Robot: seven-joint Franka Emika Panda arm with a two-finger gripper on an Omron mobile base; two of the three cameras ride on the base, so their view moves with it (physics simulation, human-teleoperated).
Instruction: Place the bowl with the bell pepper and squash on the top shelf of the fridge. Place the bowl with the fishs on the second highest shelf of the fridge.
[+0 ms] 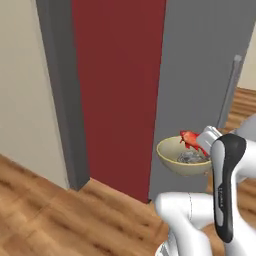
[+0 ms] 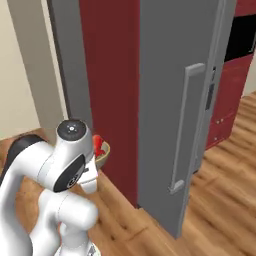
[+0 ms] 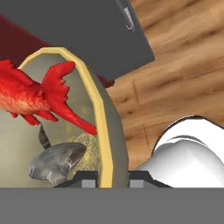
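Fish bowl is getting carried right now, up off the wood floor and just in front of the grey fridge door. The end effector is pinching the bowl's rim on the near right side, one finger inside and one outside, so the grip is looking solid. Bowl is sitting roughly level with its mouth facing up. The red fish is riding high, its long axis tilting across the bowl, and the grey fish is lying low inside. I'm guessing the second-highest shelf is what's left. Can't tell about the veggie bowl from here.
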